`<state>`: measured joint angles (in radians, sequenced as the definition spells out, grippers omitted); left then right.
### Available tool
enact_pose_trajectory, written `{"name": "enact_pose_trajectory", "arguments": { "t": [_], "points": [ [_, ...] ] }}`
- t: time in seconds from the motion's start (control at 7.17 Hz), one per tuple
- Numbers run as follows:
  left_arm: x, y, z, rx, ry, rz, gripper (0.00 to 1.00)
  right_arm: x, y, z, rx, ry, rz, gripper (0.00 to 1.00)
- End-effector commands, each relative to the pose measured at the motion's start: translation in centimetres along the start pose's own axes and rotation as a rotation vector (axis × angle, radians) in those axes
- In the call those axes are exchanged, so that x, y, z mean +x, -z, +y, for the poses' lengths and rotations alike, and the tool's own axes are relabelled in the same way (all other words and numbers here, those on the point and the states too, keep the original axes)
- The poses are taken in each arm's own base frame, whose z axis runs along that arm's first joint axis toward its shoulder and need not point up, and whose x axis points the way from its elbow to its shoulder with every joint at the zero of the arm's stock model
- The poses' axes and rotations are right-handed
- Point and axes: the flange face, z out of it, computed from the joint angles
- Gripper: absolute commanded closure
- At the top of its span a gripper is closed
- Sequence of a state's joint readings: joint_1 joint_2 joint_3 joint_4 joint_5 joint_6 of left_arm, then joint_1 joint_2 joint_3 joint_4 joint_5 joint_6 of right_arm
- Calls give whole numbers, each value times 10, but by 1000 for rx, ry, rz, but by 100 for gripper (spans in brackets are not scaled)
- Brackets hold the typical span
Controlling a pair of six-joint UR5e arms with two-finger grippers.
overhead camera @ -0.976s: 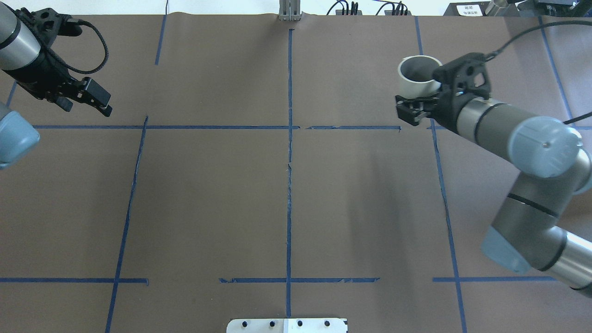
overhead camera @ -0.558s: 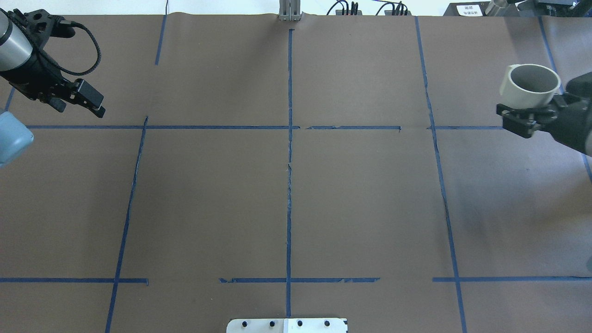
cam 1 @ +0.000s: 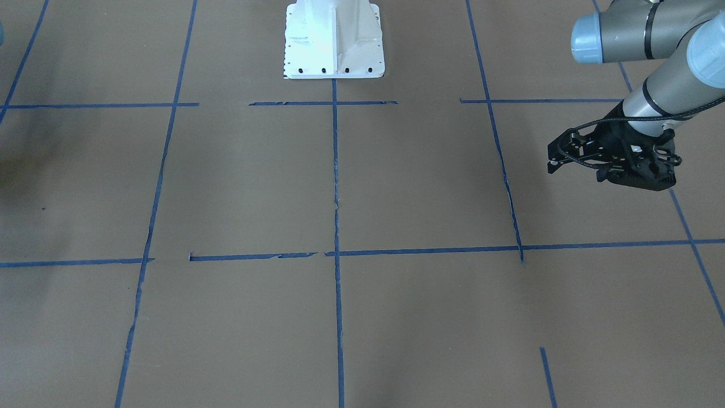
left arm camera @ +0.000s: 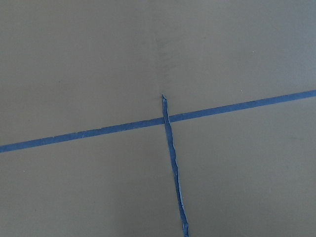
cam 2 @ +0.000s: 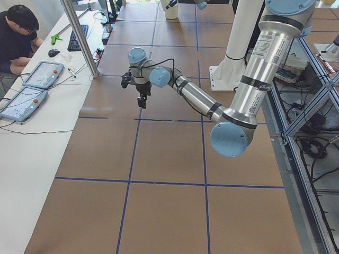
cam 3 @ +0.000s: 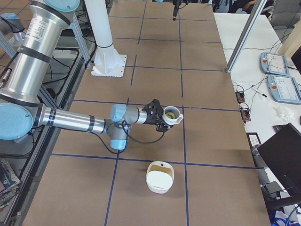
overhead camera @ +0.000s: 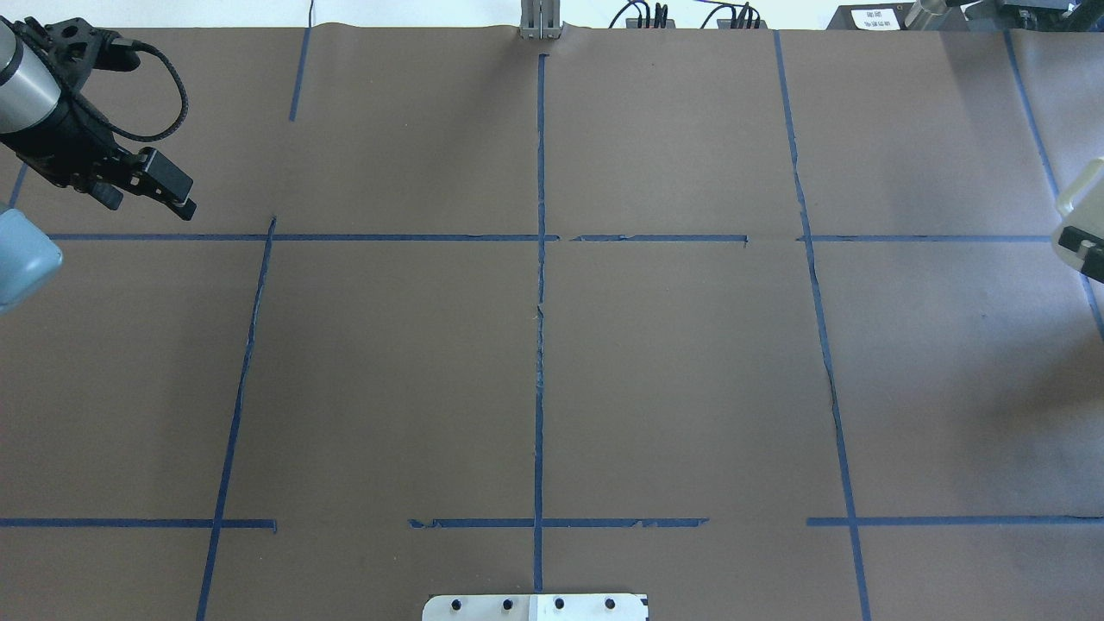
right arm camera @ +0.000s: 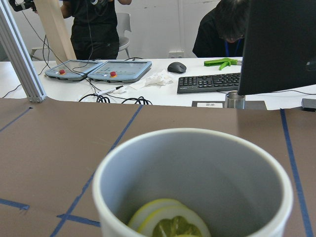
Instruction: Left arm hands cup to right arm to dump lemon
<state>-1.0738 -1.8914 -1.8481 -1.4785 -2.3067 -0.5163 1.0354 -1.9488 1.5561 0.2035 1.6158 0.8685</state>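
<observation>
My right pincer [cam 3: 163, 121] pinches the cup [right arm camera: 197, 168], mouth up, above the desk [overhead camera: 535, 362] at the 3 o'clock edge of the overhead view. Lemon [right arm camera: 165, 219] slices lie at the bottom of the cup. In the right-side view a white bowl [cam 3: 160, 178] sits on the desk toward the cup's 6 o'clock, apart from it. My left pincer [overhead camera: 145, 191] hangs with its fingers spread near 10 o'clock overhead.
</observation>
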Motion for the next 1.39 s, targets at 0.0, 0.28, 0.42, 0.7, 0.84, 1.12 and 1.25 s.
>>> {"name": "enact_pose_trajectory", "arguments": {
  "t": [0.0,0.28,0.42,0.7,0.84,1.12,1.25],
  "points": [
    [4,5,2,8,-2,5,0,47,27,24,69,-228,-26,100],
    [5,6,3,11,-5,7,0,52,28,23,117,-543,-110,100],
    [7,8,4,14,-6,8,0,58,30,23,133,-671,-129,100],
    [8,10,4,17,-10,10,0,61,33,24,144,-920,-227,100],
    [8,11,5,19,-10,10,0,66,34,26,150,-999,-269,100],
    [8,13,7,21,-12,12,0,82,40,19,185,-1209,-308,100],
    [10,14,9,23,-14,14,0,95,48,30,191,-1230,-309,100]
  ]
}}
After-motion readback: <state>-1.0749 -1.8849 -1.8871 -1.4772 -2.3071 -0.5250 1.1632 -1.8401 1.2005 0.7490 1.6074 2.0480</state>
